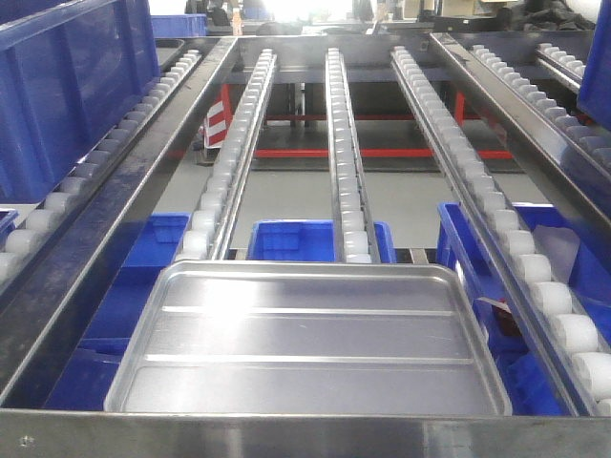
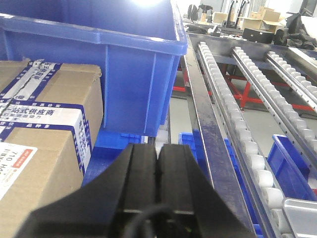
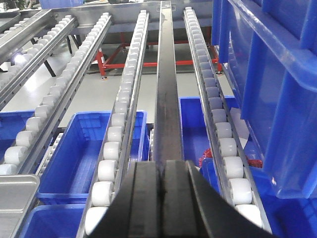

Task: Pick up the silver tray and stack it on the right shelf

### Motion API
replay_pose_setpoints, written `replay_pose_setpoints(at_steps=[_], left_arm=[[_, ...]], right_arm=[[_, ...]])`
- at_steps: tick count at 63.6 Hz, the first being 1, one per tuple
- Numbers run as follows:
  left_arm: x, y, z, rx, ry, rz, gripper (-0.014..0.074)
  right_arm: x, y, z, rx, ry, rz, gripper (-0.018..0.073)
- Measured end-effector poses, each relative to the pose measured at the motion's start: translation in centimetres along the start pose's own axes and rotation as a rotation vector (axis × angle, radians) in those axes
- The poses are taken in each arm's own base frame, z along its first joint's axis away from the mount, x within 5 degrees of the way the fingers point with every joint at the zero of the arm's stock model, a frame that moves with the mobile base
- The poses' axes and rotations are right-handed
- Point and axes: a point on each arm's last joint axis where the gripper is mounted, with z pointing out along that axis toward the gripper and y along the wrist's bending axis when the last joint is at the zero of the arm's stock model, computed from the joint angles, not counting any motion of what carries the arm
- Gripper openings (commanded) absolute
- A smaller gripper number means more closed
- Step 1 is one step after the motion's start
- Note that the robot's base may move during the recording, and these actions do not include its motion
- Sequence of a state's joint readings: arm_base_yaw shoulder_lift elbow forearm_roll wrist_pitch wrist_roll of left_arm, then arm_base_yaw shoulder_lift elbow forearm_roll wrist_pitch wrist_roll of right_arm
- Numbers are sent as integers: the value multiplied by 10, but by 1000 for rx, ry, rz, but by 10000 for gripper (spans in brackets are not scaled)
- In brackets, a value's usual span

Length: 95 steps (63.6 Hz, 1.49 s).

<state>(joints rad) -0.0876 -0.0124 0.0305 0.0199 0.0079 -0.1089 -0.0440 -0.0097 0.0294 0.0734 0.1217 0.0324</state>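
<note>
Tray sits on shelf, just behind front bar. Crates below. Large crate on left lane.

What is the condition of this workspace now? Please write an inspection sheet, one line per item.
Surface: right shelf of white roller rails.
Job's things: silver tray lies flat on the rails, just behind the shelf's front edge.
Clutter: blue bins below the rails; big blue bin and cardboard box in the left wrist view.
Grippers: left claw shut, empty; right claw shut, empty.
Cables: maybe one dark loop under the left claw.
Surroundings: red frame, grey floor.
</note>
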Motion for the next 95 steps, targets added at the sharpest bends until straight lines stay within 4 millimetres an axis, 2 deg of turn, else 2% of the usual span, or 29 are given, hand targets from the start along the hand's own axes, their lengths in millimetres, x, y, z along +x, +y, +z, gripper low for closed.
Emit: replay_pose_setpoints(at_steps=[45,56,60,64,74,82,87,91,95], left_arm=[[0,0,0,0,0,0,-101],[-5,-1,0,7,-61,0,-101],[-8,-1,0,8,-70,0,-101],[-20,-2,-2,8,-81,0,-101],[-69,-6,-2,3,-60,0,-101],[-99,-9,8,-5,20,-5,-99],[-113,-10,23,-10,113,-25,-94],[-118,-11,34,-15,192,-25,-89],[-120,-14,46,1,278,-25,-89]], right_arm=[[0,0,0,0,0,0,55],[-4,0,0,-1,-44,0,55],[-11,1,-1,-4,-107,0,57],[-24,2,-3,-9,-162,4,57],[-81,8,-18,-30,-239,58,57],[-109,13,-10,-40,-139,75,60],[-122,17,5,-58,-31,76,64],[-125,20,16,-83,44,73,108],[-128,26,25,-119,115,68,191]])
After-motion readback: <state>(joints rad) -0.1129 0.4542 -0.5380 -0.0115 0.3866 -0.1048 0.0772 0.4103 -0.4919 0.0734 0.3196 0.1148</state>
